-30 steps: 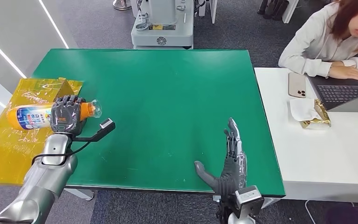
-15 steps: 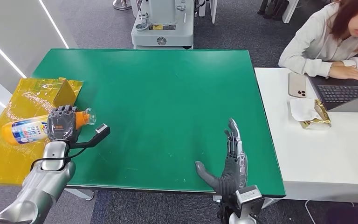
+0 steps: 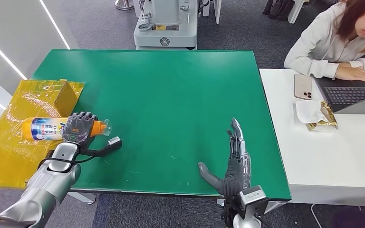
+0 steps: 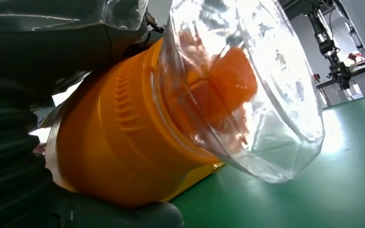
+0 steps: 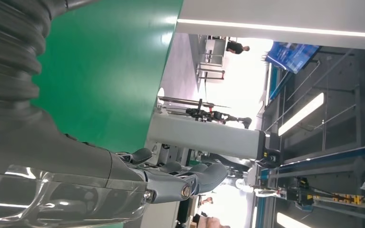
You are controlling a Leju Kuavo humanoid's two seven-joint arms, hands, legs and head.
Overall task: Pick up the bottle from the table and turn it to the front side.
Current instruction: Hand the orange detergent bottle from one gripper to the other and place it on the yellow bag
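Bottle (image 3: pixel 52 128) shifted tableward in left hand (image 3: pixel 79 127)

You face a green table (image 3: pixel 171 95). A crinkled yellow sheet (image 3: pixel 9 147) covers its left end and hangs past the edge, with a small yellow box (image 3: pixel 65 95) standing on it. To your right, a white table (image 3: pixel 332 161) stands beside the green one, carrying a phone (image 3: pixel 302 86), a laptop (image 3: pixel 354 95) and a wrapped snack (image 3: pixel 319 114).

Grey floor (image 3: pixel 100 23), white desk (image 3: pixel 323 156)
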